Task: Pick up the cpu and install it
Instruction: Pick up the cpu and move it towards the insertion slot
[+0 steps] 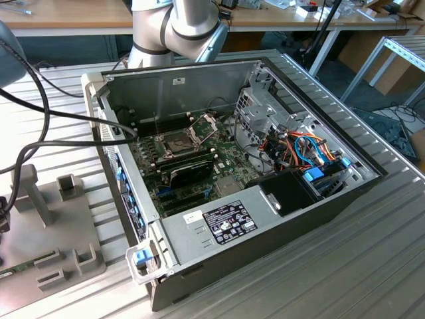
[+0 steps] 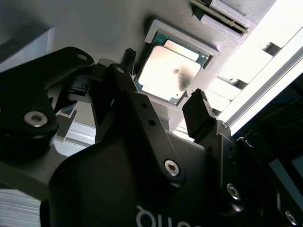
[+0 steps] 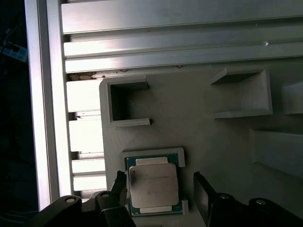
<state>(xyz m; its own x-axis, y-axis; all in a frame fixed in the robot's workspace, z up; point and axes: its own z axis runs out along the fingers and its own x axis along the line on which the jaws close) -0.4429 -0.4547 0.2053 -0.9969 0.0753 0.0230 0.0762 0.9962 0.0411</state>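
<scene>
Case: open computer case (image 1: 166, 90), lying on slatted metal table (image 1: 319, 279).
Socket: dark square socket (image 1: 178, 141) inside case; retention frame (image 1: 204, 123) hinged up.
Wiring: orange and blue cables (image 1: 302, 149), exterior view's right.
Fixture: grey holder tray (image 1: 50, 226) beside case.

From where I stand, none of the print is readable. In the exterior view, low and centre, a black label (image 1: 229, 222) with white print and small symbols sits on the grey power supply box (image 1: 182, 236); it is too fine to make out. A small white sticker (image 1: 192, 216) lies just beside it, toward the exterior view's left. Another white sticker (image 1: 178, 81) sits on the case wall (image 1: 146, 93), upper middle. In the second wrist view, pale lettering (image 2: 151, 218) on the gripper (image 2: 163, 79) housing is cut off by the frame edge.
</scene>
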